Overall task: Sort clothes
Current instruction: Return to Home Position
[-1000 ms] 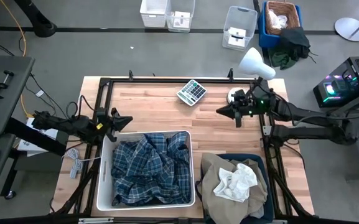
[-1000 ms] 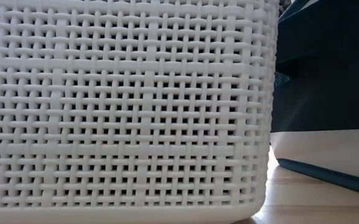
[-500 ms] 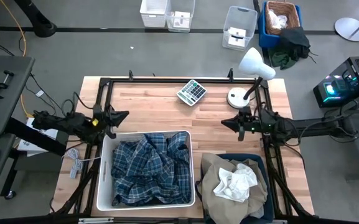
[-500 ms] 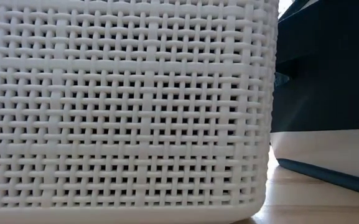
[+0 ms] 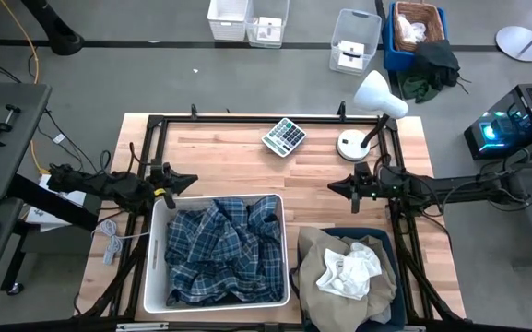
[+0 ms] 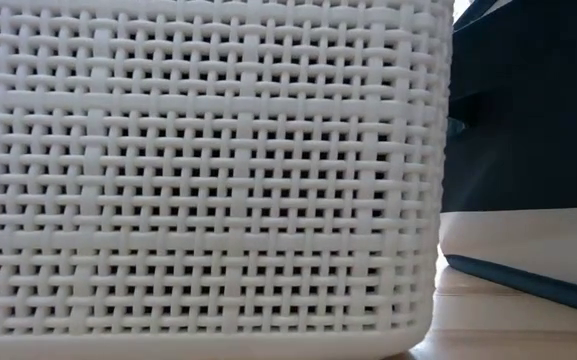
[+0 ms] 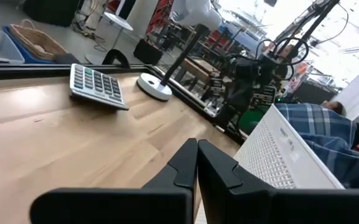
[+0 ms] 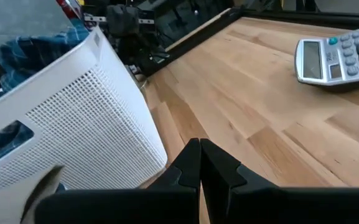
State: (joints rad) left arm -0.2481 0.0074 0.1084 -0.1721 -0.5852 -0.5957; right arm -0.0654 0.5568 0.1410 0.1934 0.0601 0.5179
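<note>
**White bin (image 5: 152, 254) and blue organizer (image 5: 390, 242) loaded; both hands empty**

High view: the plaid shirt (image 5: 215, 249) fills the white bin, whose corner sits just beside the left hand (image 5: 183, 178). The khaki garment (image 5: 313, 263), with the white garment (image 5: 353, 267) on top, lies in the blue organizer, near the right hand (image 5: 337, 185) and off to its side. Dark grey garment: cannot pick it out; possibly under the plaid. No clothing lies loose on the surface (image 5: 247, 166). Only a calculator (image 5: 284, 136) and a lamp (image 5: 376, 97) stand there, apart from either hand. Judgement: sorting appears complete, and what is left is parking the arms. Both hands are raised at the surface's sides, tips pointing toward each other.

Low view: the bin's woven wall takes up most of the picture, with the dark organizer wall beside it and a narrow gap of wood between. No hand and no garment shows. This view adds only that both containers stand on the surface close together.

Left wrist view: the left hand's two fingers are pressed together with nothing between them, which the high view is too far off to settle. The bin wall is just beside the tips, with plaid showing over the rim. The calculator and lamp base are ahead, and the right arm is farther off.

Right wrist view: the right hand is likewise closed tight and empty. The bin wall is to one side of the tips and the calculator is ahead on the other. Of the organizer's contents, only part of the khaki garment shows here.
</note>
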